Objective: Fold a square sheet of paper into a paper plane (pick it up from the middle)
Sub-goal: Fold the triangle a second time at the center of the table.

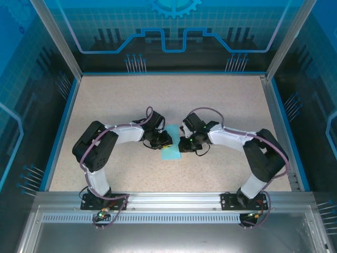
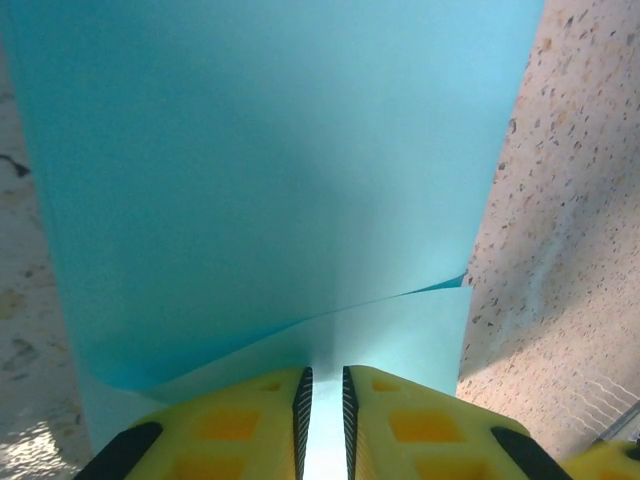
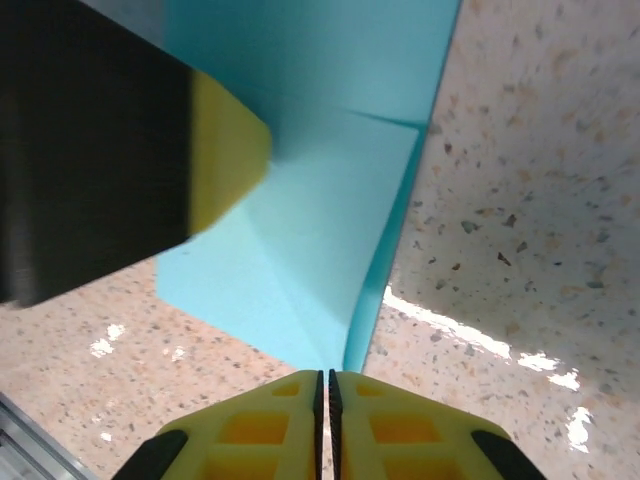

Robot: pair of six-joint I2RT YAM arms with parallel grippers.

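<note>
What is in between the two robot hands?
The square sheet of paper, partly folded, is between the left gripper and the right gripper in the top view; both pinch its edges.

No words, numbers, labels or brand marks can be read. The blue back wall (image 1: 221, 31) carries a gear emblem (image 1: 175, 6) and circuit-style lines, unlettered. The square sheet of paper (image 1: 169, 154) is plain.

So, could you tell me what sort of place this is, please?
Probably a purpose-built robot work cell in a lab: a speckled tabletop fenced by an aluminium frame, blue wall panels printed with circuit and gear graphics, and the left arm and right arm bolted to a rail at its near edge.
</note>
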